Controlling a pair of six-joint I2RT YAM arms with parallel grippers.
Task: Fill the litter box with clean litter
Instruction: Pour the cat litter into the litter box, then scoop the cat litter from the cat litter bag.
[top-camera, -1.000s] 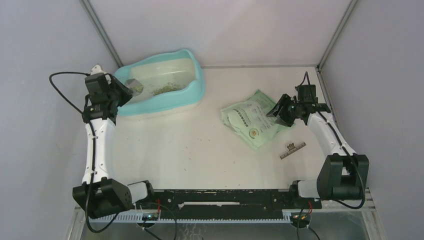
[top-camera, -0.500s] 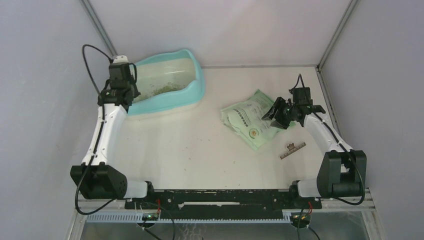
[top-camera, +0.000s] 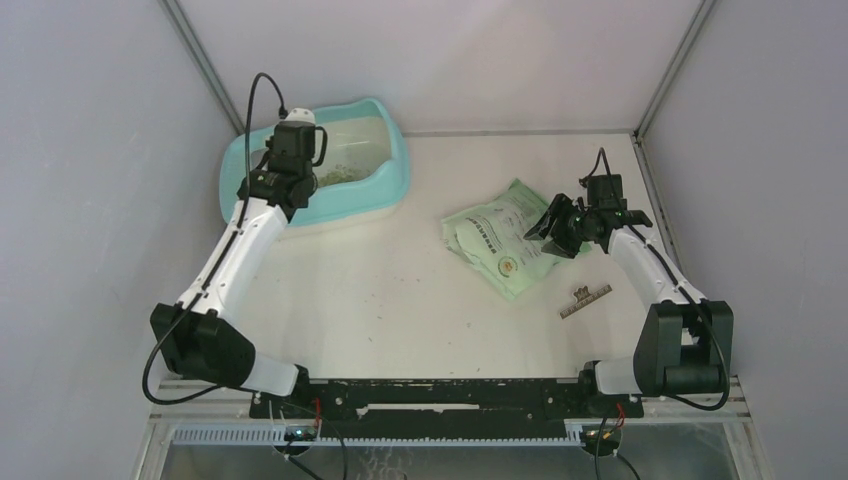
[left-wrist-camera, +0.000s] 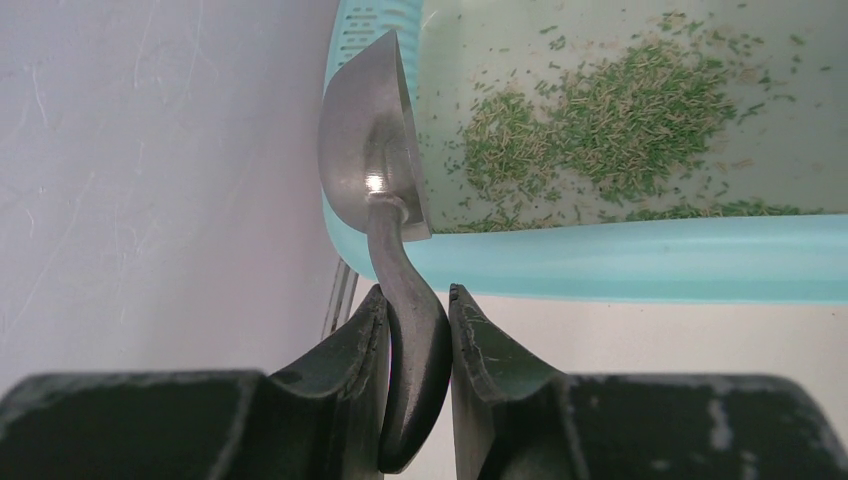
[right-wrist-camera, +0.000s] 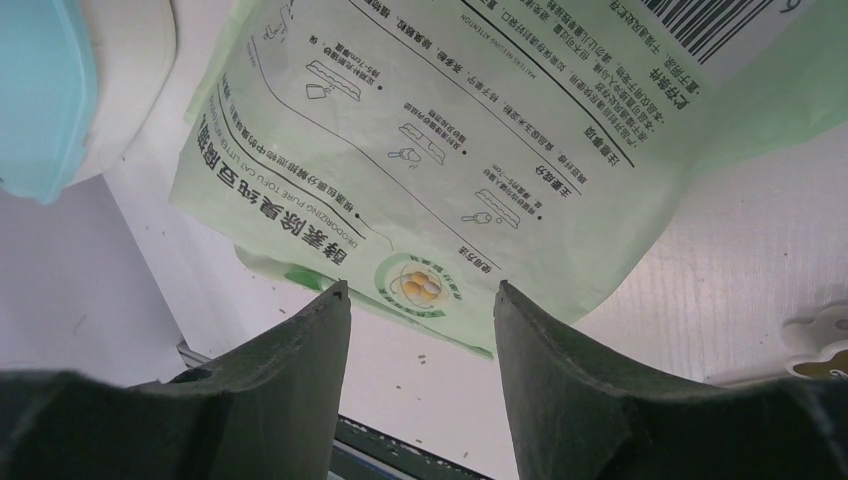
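Nearest, a small dark clip (top-camera: 585, 298) lies on the white table (top-camera: 400, 300), near the flat green bag (top-camera: 500, 245). The right gripper (right-wrist-camera: 420, 290) hangs over that bag, fingers spread, nothing between them. The bag's print is Chinese, with a barcode and an English line partly reading "PURE TOFU CAT LITTER". Far left, the left gripper (left-wrist-camera: 412, 320) is clenched on the handle of a metal scoop (left-wrist-camera: 365, 140), its bowl at the rim of the turquoise litter box (left-wrist-camera: 640, 260). Inside, the litter (left-wrist-camera: 620, 110) lies in a thin green patch on the pale floor.
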